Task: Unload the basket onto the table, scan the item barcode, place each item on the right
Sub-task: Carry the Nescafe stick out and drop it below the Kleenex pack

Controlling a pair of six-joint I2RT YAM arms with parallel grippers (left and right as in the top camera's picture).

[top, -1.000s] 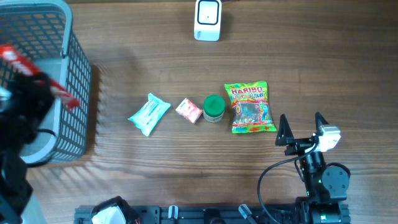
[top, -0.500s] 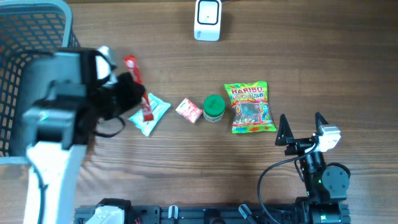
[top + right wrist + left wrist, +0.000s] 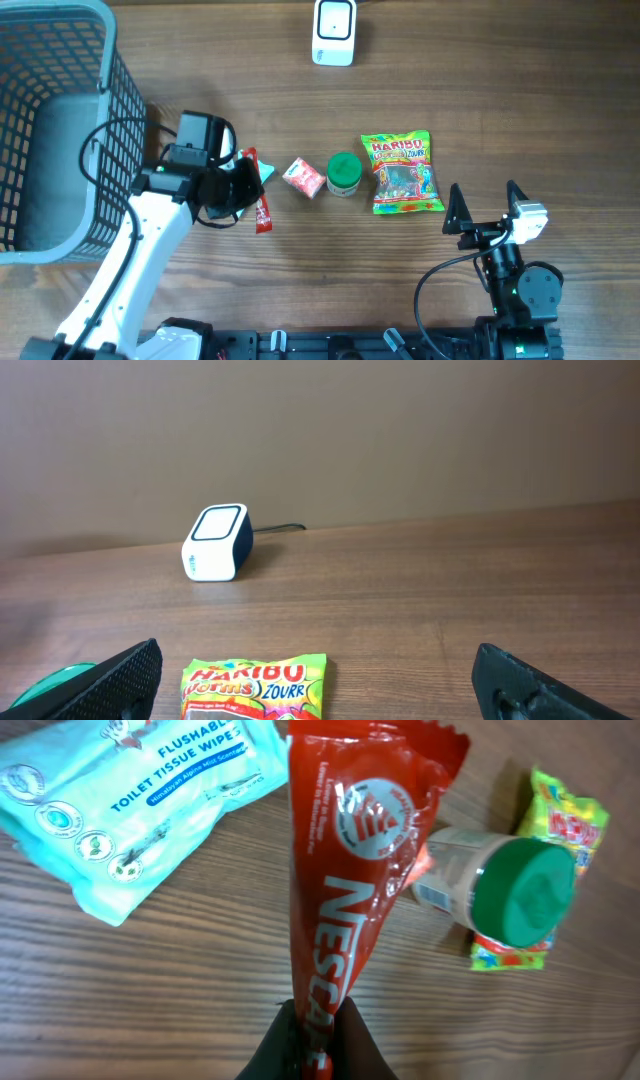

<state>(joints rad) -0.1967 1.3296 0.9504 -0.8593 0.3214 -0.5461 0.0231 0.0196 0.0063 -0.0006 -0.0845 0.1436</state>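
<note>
Left arm reaches in from the basket [image 3: 126, 150] side. The left end effector [image 3: 243, 188] is clamped around the middle of a red Nescafé sachet [image 3: 262, 210]. In the left wrist view the black fingertips [image 3: 345, 1038] pinch the sachet's middle, and the printed logo face is turned to the camera.

The sachet is over the bench [image 3: 500, 90], just left of a small pink-and-white packet [image 3: 303, 177]. It partly overlaps a teal pack of flushable toilet wipes [image 3: 130, 810]. I cannot tell whether the sachet touches the bench.

To the right in a row are a green-lidded jar [image 3: 344, 173], just beside the pink packet, and then a Haribo bag [image 3: 402, 172], close against the jar.

The white scanner [image 3: 333, 32] stands at the far edge of the bench, well apart from the sachet, with its cable trailing off behind.

The right end effector [image 3: 485, 205] is parked near the front edge, just right of the Haribo bag. Its fingers are spread wide apart with nothing between them. Its wrist camera looks over the bag toward the scanner.
</note>
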